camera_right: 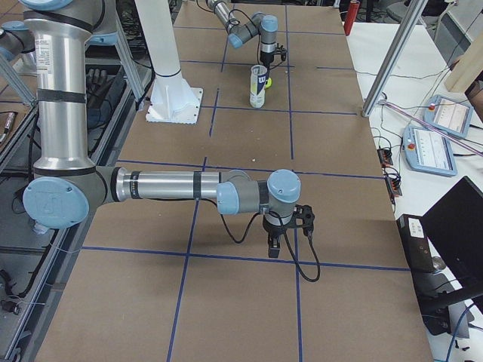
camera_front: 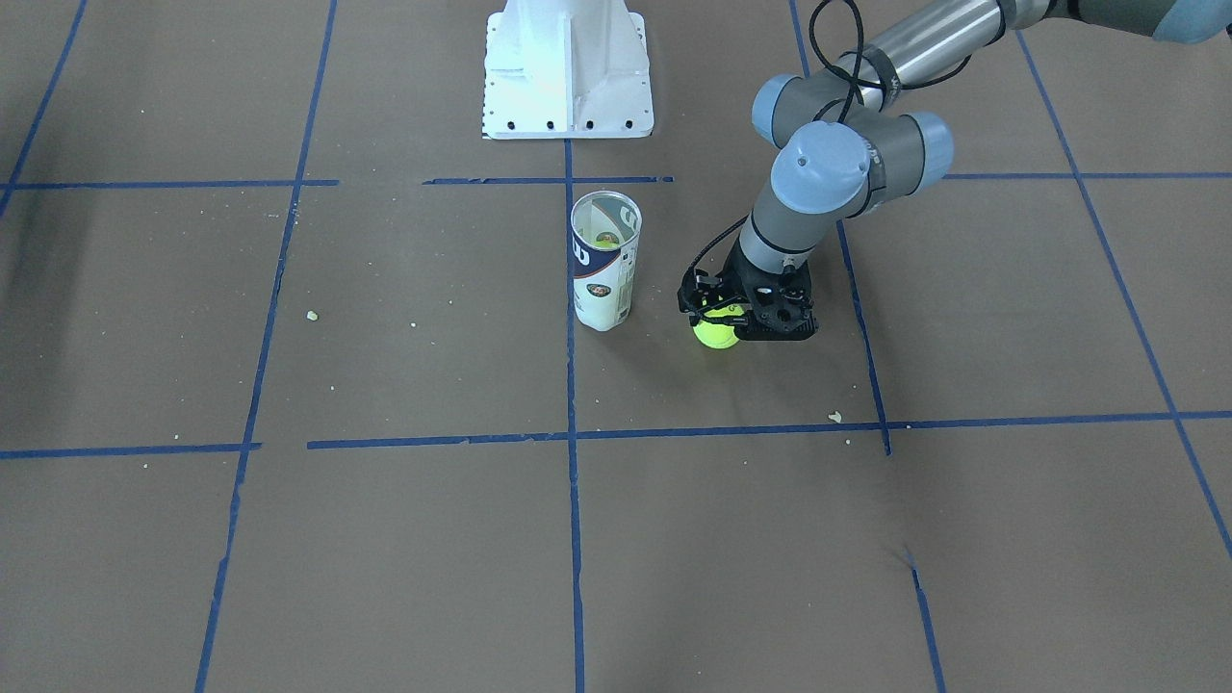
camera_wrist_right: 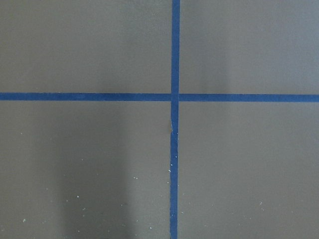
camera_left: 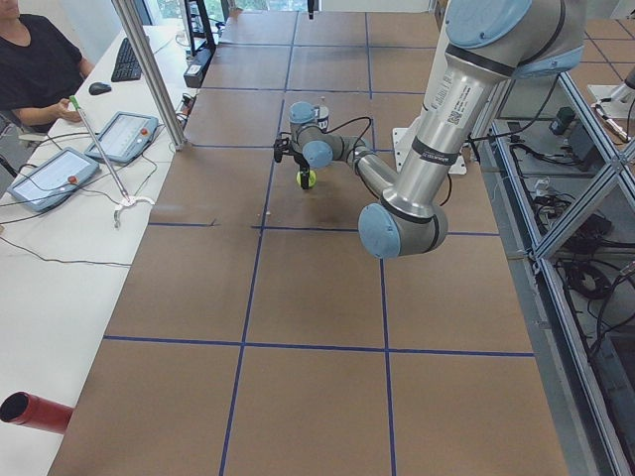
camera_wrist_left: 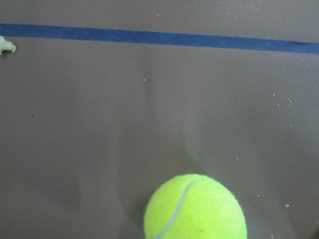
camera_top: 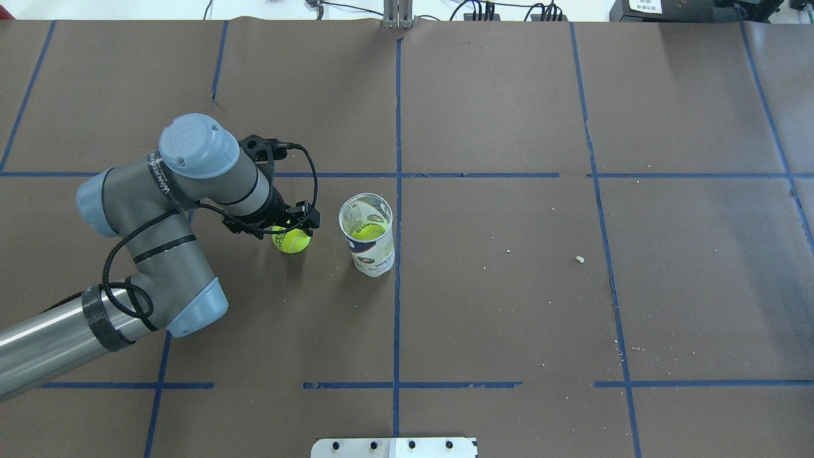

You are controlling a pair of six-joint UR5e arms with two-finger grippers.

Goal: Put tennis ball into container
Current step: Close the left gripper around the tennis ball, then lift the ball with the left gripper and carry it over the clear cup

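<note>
Left gripper (camera_top: 289, 230) down over tennis ball (camera_top: 294, 243), fingers either side of it; clamped or merely straddling, cannot tell. Ball low at the bench (camera_top: 509, 95) surface near bench centre, on the robot's-left side of centre tape line (camera_top: 397, 318); round, no long axis; pale seam line facing up toward the gripper. Just beside it, apart: container (camera_top: 375, 259), upright, long axis vertical, open mouth up, against that tape line. Second ball (camera_top: 369, 231) inside. Right gripper (camera_right: 285, 235) toward the bench's robot-right end, pointing down; opening not discernible.
</note>
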